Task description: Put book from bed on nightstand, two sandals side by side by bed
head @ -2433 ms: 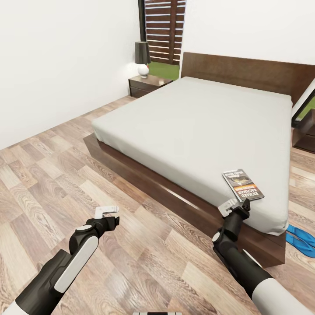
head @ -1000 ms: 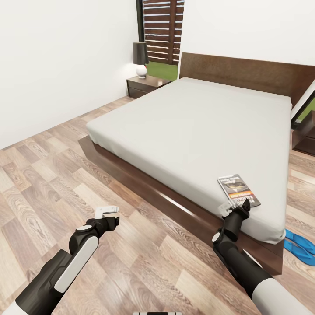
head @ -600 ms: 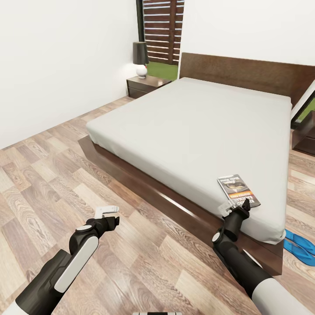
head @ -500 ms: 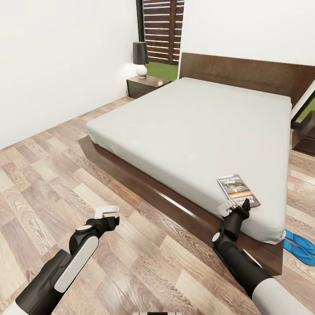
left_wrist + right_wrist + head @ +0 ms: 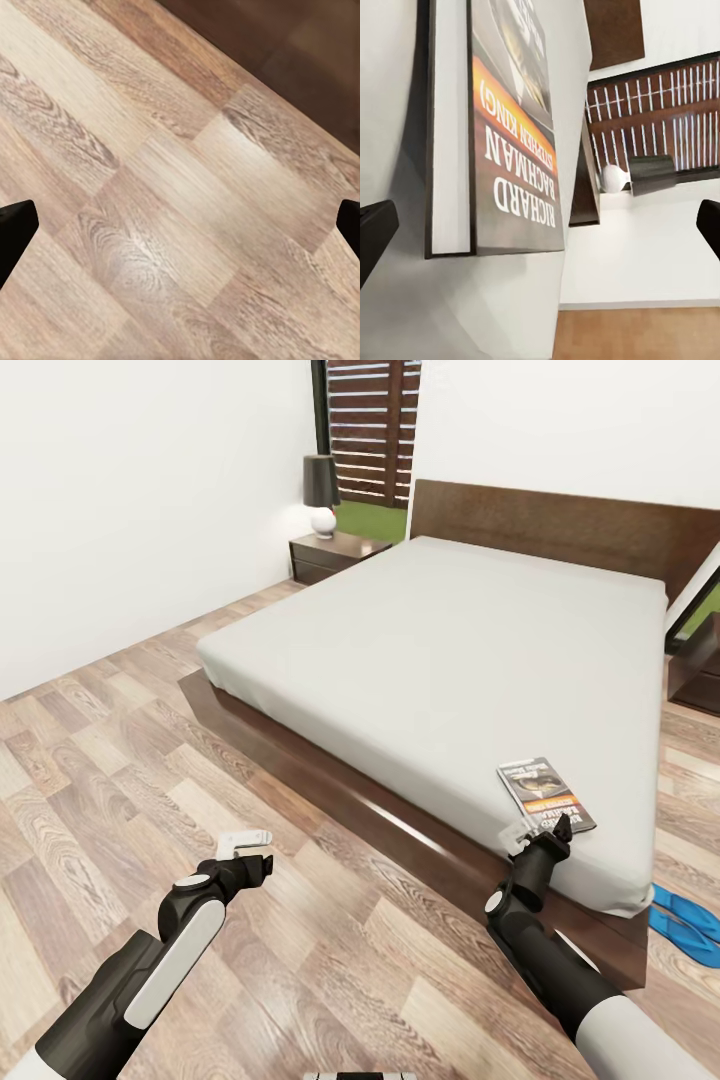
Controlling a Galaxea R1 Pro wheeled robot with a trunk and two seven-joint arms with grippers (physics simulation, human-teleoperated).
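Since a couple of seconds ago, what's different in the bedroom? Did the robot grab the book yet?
Not yet. The whole view shifted early on, so the camera moved closer, bringing the right gripper up to the near edge of the book. Its fingers are spread, gripping nothing. For the last second nothing visibly changed. The book lies on the bed, the sandals sit on the floor, and the left gripper hangs open.

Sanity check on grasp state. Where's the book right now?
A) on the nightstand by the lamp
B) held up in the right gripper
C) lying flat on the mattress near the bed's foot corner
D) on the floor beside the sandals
C: the book lies flat on the bed near its foot corner, with the right gripper open just short of it.
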